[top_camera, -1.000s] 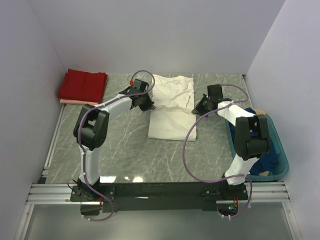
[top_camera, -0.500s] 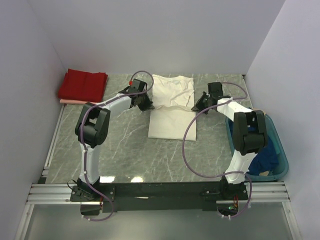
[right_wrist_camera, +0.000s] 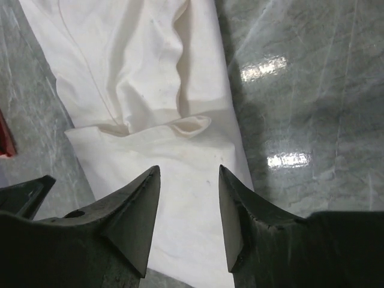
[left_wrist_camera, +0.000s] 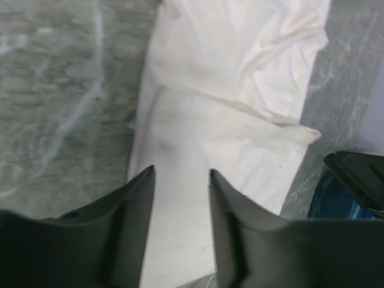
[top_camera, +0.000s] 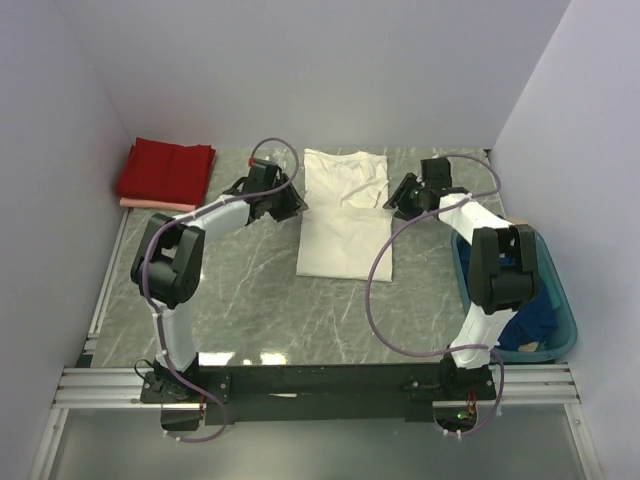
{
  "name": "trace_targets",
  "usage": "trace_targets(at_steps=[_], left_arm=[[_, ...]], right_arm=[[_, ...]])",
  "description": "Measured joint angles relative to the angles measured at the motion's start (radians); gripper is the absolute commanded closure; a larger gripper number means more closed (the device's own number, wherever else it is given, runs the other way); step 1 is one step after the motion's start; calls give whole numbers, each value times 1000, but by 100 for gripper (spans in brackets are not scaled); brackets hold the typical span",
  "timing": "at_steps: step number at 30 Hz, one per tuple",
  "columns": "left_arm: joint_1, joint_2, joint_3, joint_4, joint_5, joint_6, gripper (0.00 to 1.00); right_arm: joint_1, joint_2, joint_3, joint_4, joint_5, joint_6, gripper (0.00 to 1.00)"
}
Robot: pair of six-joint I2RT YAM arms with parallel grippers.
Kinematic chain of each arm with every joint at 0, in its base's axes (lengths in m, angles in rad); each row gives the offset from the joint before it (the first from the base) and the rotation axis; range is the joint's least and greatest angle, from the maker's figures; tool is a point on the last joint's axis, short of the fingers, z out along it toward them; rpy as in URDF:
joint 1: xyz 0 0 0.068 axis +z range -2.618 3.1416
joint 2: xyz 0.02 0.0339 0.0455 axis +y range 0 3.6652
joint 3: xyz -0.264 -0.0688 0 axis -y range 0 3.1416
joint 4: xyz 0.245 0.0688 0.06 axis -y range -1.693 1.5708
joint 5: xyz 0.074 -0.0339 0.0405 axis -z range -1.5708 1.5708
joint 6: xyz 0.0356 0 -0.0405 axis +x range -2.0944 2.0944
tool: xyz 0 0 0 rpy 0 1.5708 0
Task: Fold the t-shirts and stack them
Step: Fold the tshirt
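Grey marble table [top_camera: 250,300] filled the frame, with the cream shirt [top_camera: 345,215] spread at upper centre, its bottom part doubled up with the hem across the middle. At the right edge sat a teal basket [top_camera: 565,300] holding the blue shirt [top_camera: 530,320], and at upper left the folded red shirt [top_camera: 165,170] lay on the pink shirt [top_camera: 150,204]. The left gripper [left_wrist_camera: 180,174] and right gripper [right_wrist_camera: 189,171] flanked that hem, fingers partly spread and holding nothing.
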Motion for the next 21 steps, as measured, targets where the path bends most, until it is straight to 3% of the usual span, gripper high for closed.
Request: trace_targets(at_steps=[2, 3, 6, 16, 21], left_arm=[[-21, -29, -21, 19, -3, 3, 63], [-36, -32, -21, 35, -3, 6, 72], [-80, -15, -2, 58, 6, 16, 79], [-111, 244, 200, 100, 90, 48, 80], [-79, 293, 196, 119, 117, 40, 82]], right_arm=[[31, -30, -17, 1, 35, -8, 56], [48, -40, -23, 2, 44, -12, 58], [111, -50, -29, 9, 63, -21, 61], [156, 141, 111, -14, 96, -39, 67], [150, 232, 175, -39, 138, -50, 67]])
